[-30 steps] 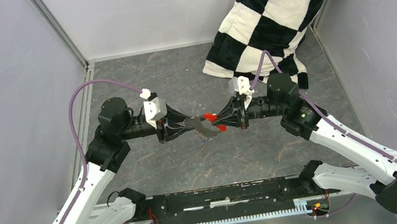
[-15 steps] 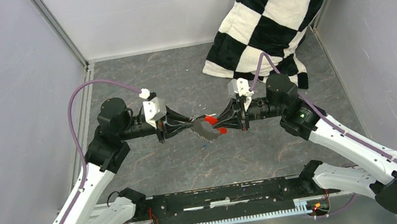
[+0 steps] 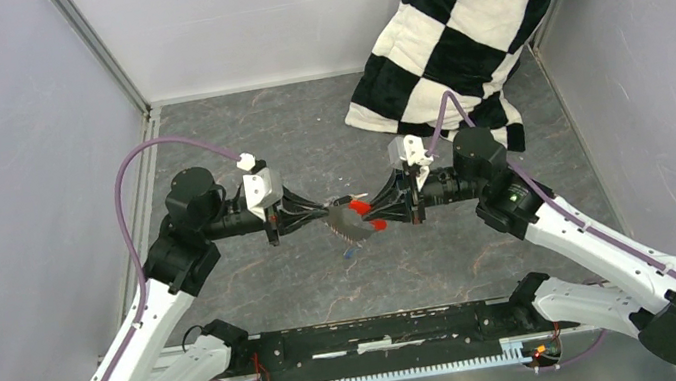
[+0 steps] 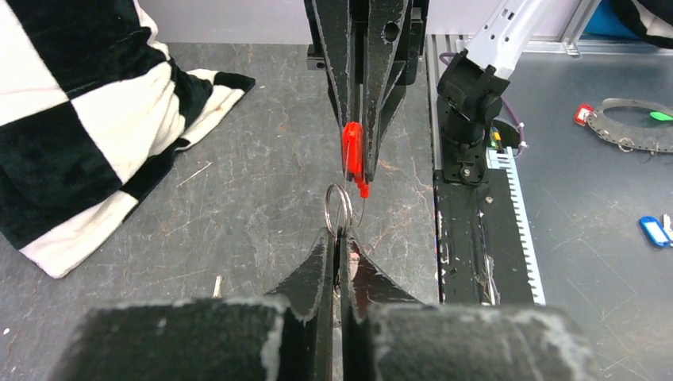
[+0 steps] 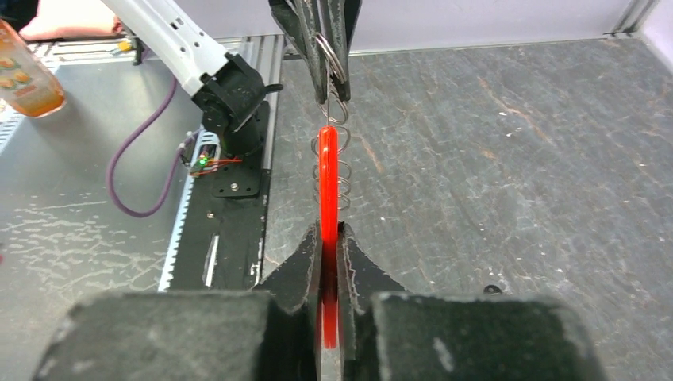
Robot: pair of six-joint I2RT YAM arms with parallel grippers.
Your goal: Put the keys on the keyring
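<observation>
The keyring is held in the air between my two grippers over the middle of the table. Its thin metal ring [image 4: 338, 208] is pinched by my left gripper [image 4: 339, 232], whose jaws are shut on the ring's near edge. Its red tag [image 5: 328, 178] stands on edge between the jaws of my right gripper [image 5: 329, 230], which are shut on it. A flat grey curved piece with a row of small rings links tag and ring. From above, the left gripper [image 3: 336, 219] and right gripper [image 3: 370, 216] point at each other with the grey piece between their tips. The keys are out of view.
A black-and-white checkered cloth [image 3: 470, 19] is heaped at the back right corner. A small blue tag-like piece [image 4: 654, 232] and a small red piece [image 4: 585, 113] lie on the metal sheet beyond the arm bases. Grey walls close in both sides.
My left gripper was open around the ring and has shut on it. The pair of grippers has hardly moved; the right gripper keeps its hold on the red tag.
</observation>
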